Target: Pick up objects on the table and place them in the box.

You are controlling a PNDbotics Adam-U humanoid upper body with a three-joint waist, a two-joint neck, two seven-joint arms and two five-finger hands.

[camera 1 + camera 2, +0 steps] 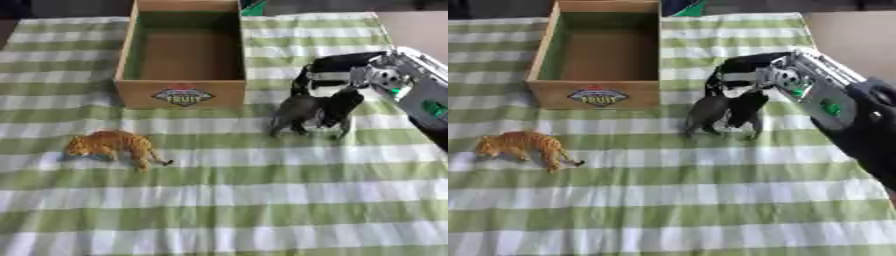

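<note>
We see a table [262, 210] covered in a green-and-white checked cloth filling most of both views. At the far side, left of centre, sits an open cardboard box [182, 94] with a fruit label on its near wall; nothing shows inside it. Our right arm [859, 120], black with silver parts and a green patch, comes in from the right edge and reaches toward the middle. Our right hand [741, 82] is down over a dark grey animal toy [706, 114], just right of the box's near corner; the fingers [750, 107] curl down around the toy's back end, but they are still open, not yet holding it. The toy's legs seem to be at the cloth, but we cannot tell if they touch. An orange tiger toy [112, 146] stands on the cloth at the near left, in front of the box and well apart from the grey toy, with its tail pointing right. Our left hand shows in neither view.
</note>
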